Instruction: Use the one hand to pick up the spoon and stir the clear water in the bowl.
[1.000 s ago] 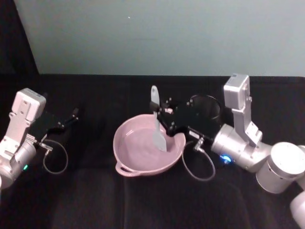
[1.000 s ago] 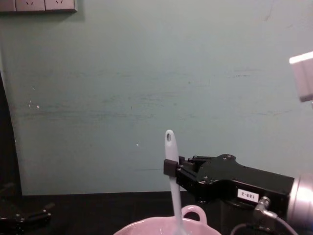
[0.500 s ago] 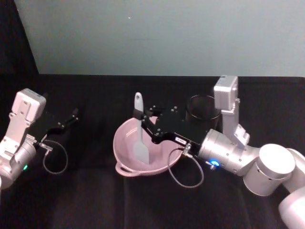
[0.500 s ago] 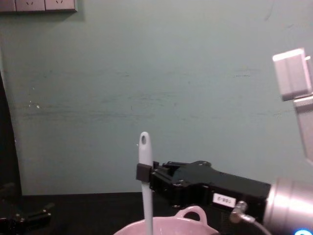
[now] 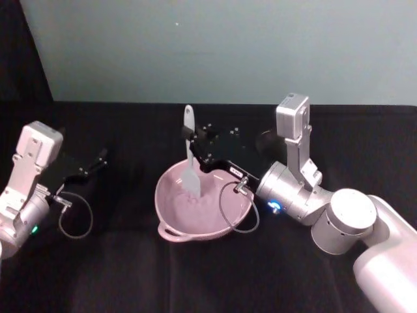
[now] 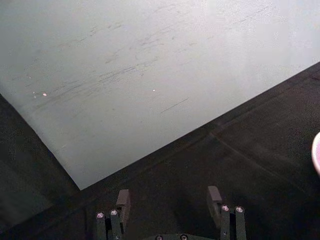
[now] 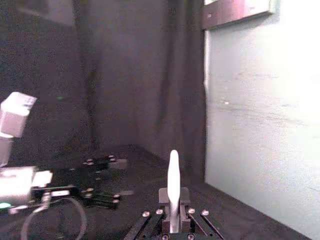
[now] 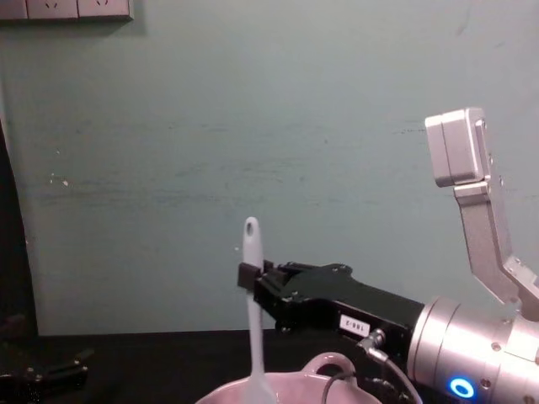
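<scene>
Right now the right gripper (image 5: 194, 149) reaches in from the right over the far side of the pale pink bowl (image 5: 161, 195), which sits on the black table (image 5: 130, 274) near its middle. Its jaws are clamped narrowly on the handle of the white spoon (image 5: 189, 160), at about mid-length. The spoon stands close to upright, with the holed end pointing up and the flat head down inside the bowl, toward the far part of the basin. From the chest view the spoon (image 8: 252, 311) rises straight up in front of the bowl's wavy far rim (image 8: 227, 391), and the right gripper (image 8: 248, 276) grips it from the right, its black body level and the small white label facing forward. The silver wrist behind it carries a blue light. In the right wrist view the handle (image 7: 173, 182) stands between the two fingers. A black mesh cup (image 5: 266, 140) sits behind that arm, partly hidden by it. The left gripper (image 5: 98, 160) rests low at the table's left side, well apart from the bowl; in the left wrist view its fingers (image 6: 122, 202) stand wide apart with nothing between them.
</scene>
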Robot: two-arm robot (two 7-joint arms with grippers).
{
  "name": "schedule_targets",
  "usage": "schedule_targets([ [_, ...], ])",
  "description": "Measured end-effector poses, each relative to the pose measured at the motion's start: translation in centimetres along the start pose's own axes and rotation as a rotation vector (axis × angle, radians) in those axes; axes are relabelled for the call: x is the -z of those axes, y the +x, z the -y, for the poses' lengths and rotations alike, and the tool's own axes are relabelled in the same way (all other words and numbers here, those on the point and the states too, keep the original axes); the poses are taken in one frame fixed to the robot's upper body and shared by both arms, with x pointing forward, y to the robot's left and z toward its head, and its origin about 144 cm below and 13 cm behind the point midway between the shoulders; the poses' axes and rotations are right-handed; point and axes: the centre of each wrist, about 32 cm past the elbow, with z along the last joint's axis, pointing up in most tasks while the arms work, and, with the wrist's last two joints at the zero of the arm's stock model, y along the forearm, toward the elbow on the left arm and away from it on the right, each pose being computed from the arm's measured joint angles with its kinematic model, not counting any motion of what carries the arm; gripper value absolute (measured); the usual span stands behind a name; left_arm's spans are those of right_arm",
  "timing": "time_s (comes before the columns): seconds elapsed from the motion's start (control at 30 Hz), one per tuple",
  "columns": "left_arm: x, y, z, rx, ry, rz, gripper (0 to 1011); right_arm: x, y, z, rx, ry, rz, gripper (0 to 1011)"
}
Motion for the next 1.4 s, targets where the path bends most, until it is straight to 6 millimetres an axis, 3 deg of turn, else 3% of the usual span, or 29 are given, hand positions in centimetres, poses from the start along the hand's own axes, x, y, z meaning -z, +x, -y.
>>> schedule_targets([
  [0.3, 0.0, 0.0, 0.0, 0.0, 0.0, 0.0, 1011, -0.1, 1.1, 0.6, 0.065, -0.002, 0.068, 110],
  [0.57, 0.0, 0.0, 0.0, 0.0, 0.0, 0.0, 1011, -1.1, 2.1, 2.5, 0.056, -0.032, 0.1, 110],
  [0.97, 0.0, 0.0, 0.0, 0.0, 0.0, 0.0, 1011, -2.0, 0.4, 4.9, -0.074, -0.054, 0.013, 110],
  [1.4, 0.0, 0.0, 0.0, 0.0, 0.0, 0.0, 1011, -1.2, -1.2, 3.0, -0.109, -0.038, -0.052, 110],
])
